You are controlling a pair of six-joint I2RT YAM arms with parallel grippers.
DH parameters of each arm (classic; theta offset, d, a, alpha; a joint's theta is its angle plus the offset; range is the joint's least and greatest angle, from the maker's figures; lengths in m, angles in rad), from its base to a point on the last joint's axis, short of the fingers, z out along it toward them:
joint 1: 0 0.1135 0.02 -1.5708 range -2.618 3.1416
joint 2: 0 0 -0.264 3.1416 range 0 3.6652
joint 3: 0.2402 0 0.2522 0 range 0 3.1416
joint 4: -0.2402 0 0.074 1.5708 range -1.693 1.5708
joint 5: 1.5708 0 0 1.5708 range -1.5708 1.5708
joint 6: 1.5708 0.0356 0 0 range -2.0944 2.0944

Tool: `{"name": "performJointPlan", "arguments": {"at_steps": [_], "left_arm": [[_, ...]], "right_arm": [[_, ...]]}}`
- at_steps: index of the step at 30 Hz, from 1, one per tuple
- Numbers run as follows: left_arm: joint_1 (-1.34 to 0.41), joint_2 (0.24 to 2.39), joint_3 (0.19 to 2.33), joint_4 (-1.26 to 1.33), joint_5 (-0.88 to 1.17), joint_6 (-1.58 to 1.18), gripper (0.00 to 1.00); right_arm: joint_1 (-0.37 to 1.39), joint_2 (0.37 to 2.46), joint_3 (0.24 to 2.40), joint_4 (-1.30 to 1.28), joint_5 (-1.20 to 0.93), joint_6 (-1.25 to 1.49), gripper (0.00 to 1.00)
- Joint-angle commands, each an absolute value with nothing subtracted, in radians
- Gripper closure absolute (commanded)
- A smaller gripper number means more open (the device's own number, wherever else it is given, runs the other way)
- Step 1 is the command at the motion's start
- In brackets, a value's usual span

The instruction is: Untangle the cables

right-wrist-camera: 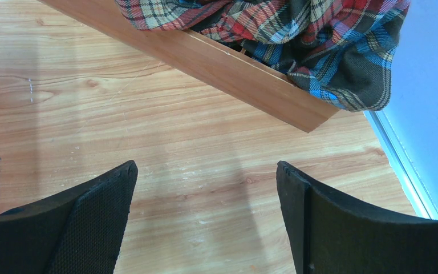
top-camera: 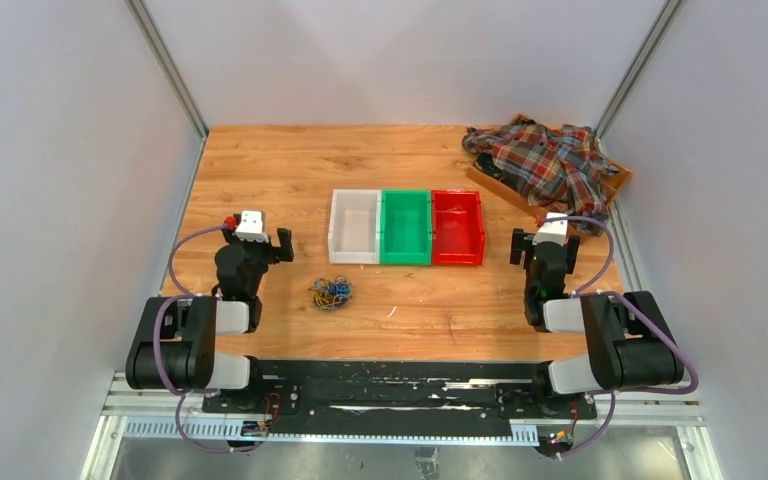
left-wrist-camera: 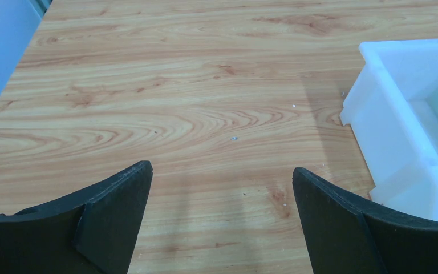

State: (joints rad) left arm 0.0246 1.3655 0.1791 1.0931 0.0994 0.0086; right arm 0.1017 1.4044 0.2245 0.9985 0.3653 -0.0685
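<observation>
The cables [top-camera: 331, 293] lie in one small clump of blue, yellow and dark loops on the table [top-camera: 260, 160]. In the top view they are at about 7 o'clock from the white box [top-camera: 354, 258] and at about 4 o'clock from the left hand [left-wrist-camera: 222, 171], apart from both.

The left hand is wide open and holds nothing. The wood of the table shows between its two fingers, and a corner of the white box stands at its 2 o'clock.

The right hand [right-wrist-camera: 205, 168] is also wide open and holds nothing. It is at 3 o'clock of the red box [top-camera: 457, 258], well apart from the cables.

The white box, the green box [top-camera: 406, 258] and the red box stand side by side in one row, from 9 to 3 o'clock. A checked shirt [top-camera: 545, 160] lies over a wooden tray [right-wrist-camera: 251, 74] at the 1 o'clock corner of the table, near the right hand at its 12 o'clock.
</observation>
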Motion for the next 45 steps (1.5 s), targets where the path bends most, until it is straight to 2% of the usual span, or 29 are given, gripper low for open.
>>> {"name": "performJointPlan", "arguments": {"at_steps": [1, 16, 18, 21, 25, 28, 31, 35, 38, 41, 45], "left_arm": [[0.021, 1.367, 0.178, 1.108, 0.088, 0.022, 0.02], [0.009, 1.363, 0.183, 1.1, 0.101, 0.044, 0.02], [0.011, 1.331, 0.188, 1.07, 0.083, 0.035, 0.02], [0.011, 1.219, 0.265, 0.83, 0.045, 0.029, 0.02], [0.01, 1.114, 0.438, 0.409, 0.052, 0.112, 0.02], [0.011, 1.032, 0.519, 0.188, 0.06, 0.166, 0.02], [0.011, 0.981, 0.61, -0.048, 0.1, 0.187, 0.02], [0.011, 0.968, 0.751, -0.362, 0.215, 0.239, 0.02], [0.011, 0.962, 0.825, -0.548, 0.31, 0.287, 0.02], [0.011, 0.954, 0.837, -0.604, 0.354, 0.322, 0.02], [0.002, 0.969, 0.819, -0.614, 0.435, 0.377, 0.01]], "right_arm": [[0.092, 1.404, 0.217, 1.037, 0.363, -0.075, 0.09], [0.093, 1.381, 0.207, 1.057, 0.362, -0.09, 0.09], [0.125, 1.326, 0.222, 1.007, 0.443, -0.102, 0.09], [0.135, 1.201, 0.293, 0.795, 0.496, -0.09, 0.09], [0.134, 1.042, 0.444, 0.399, 0.586, 0.14, 0.09], [0.133, 0.966, 0.51, 0.314, 0.419, 0.17, 0.09], [0.13, 0.93, 0.557, 0.214, 0.367, 0.426, 0.09], [0.127, 0.851, 0.563, 0.137, 0.08, 0.533, 0.09], [0.165, 0.869, 0.561, 0.15, -0.132, 0.524, 0.09], [0.333, 0.951, 0.66, 0.02, -0.047, 0.397, 0.09], [0.511, 1.075, 0.732, -0.008, 0.031, 0.369, 0.13]]}}
